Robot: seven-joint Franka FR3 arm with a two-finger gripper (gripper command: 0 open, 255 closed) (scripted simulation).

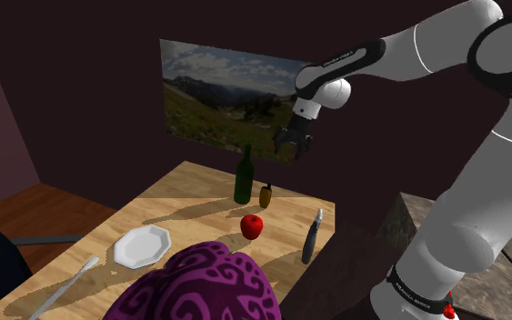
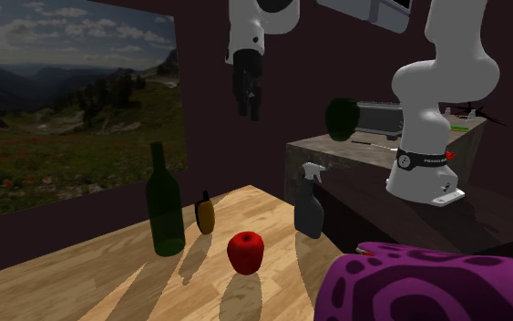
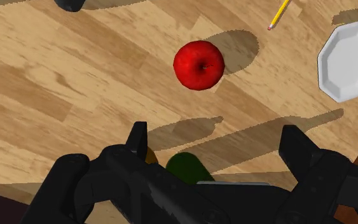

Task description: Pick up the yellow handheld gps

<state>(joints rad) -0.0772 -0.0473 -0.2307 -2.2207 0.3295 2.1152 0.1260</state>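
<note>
1. I am watching the gripper (image 1: pixel 292 138) hanging high in the air over the far end of the wooden table (image 1: pixel 199 214), in front of the landscape picture (image 1: pixel 226 95).
2. In the wrist view its two black fingers (image 3: pixel 139 139) are standing wide apart, and they are holding nothing.
3. The yellow handheld gps (image 1: pixel 266 195) is standing upright on the table, below the gripper and well apart from it. Its colour is looking to me like a dark mustard yellow, with a small dark tip on top.
4. The gps is standing just beside the green bottle (image 1: pixel 243 175), on the shoulder view's right of it. I cannot tell if the two are touching.
5. The red apple (image 1: pixel 252 226) is lying on the near side of the gps, near to it but apart.
6. A grey spray bottle (image 1: pixel 311 236) is standing at the table's edge on the shoulder view's right.
7. A white plate (image 1: pixel 142 245) is lying on the shoulder view's left of the apple, and a purple patterned thing (image 1: pixel 199 286) is covering the near end of the table.
8. In the wrist view a yellow pencil (image 3: pixel 279 14) is lying on the table near the plate.
</note>
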